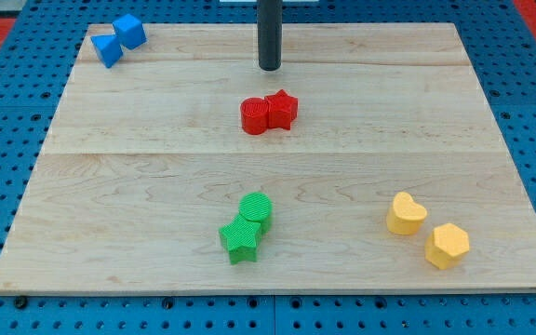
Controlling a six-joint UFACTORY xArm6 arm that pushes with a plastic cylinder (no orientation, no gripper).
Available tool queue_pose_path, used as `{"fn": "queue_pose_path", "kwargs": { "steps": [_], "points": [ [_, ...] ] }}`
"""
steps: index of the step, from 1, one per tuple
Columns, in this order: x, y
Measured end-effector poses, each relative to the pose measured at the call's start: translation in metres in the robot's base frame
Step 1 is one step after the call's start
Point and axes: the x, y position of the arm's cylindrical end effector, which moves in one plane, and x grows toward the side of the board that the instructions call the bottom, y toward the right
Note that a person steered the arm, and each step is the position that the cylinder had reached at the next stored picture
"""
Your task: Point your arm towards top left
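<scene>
Hovering over the pale wooden counter (pixel 110 140), my tip (pixel 269 68) sits a little way behind the ridged red cylinder (pixel 254 116) and red star (pixel 282 109); no claw in sight.

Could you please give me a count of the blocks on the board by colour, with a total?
Blue: 2, a cube and a triangular block
Red: 2, a cylinder and a star
Green: 2, a cylinder and a star
Yellow: 2, a heart and a hexagon
Total: 8
</scene>
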Motion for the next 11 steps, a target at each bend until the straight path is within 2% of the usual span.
{"fn": "queue_pose_path", "kwargs": {
  "steps": [3, 4, 5, 8, 9, 10, 11],
  "points": [
    [0.003, 0.028],
    [-0.024, 0.029],
    [-0.071, -0.003],
    [-0.089, -0.069],
    [-0.044, -0.078],
    [0.03, -0.127],
    [0.034, -0.242]
  ]
}}
